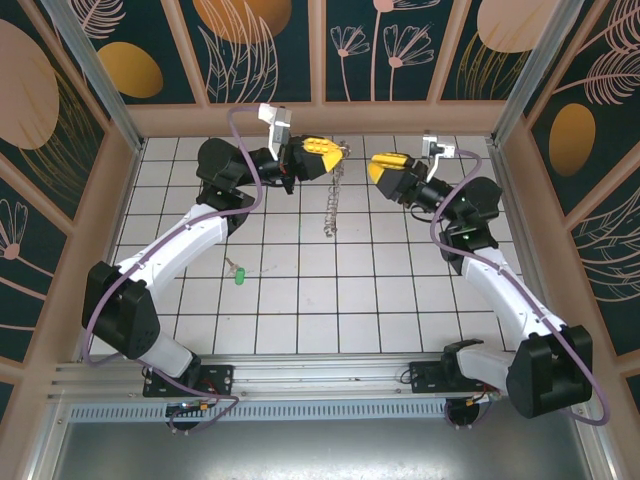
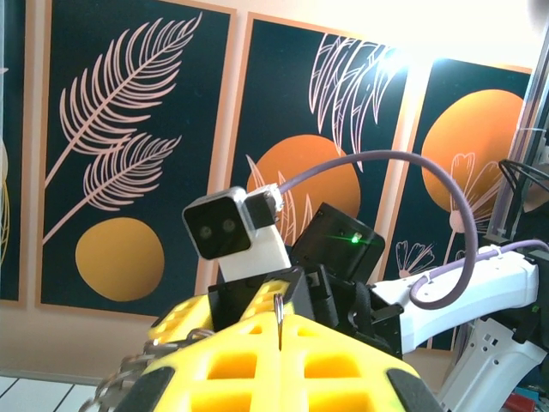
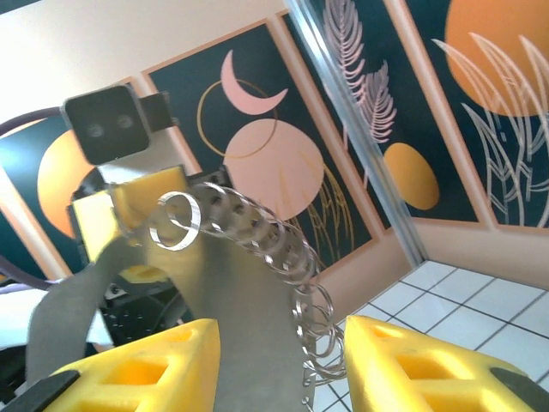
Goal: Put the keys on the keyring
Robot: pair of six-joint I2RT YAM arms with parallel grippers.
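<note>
Left pincer (image 1: 335,152) pressed shut on keyring (image 1: 333,195); thin hoop edge seen nipped at its tip in wrist view, silvery fringe hung below it toward table (image 1: 400,300). Right pincer (image 1: 378,165) held just beside, facing it, jaws spread, hoop and fringe framed in gap, apparently untouched. Key (image 1: 238,272) seen flat on tiles, well apart from both pincers, on near side toward left arm's base, unheld.

Step judged: hoop presented, key not yet fetched. Next move: empty right pincer to be shut on hoop beside left one.
</note>
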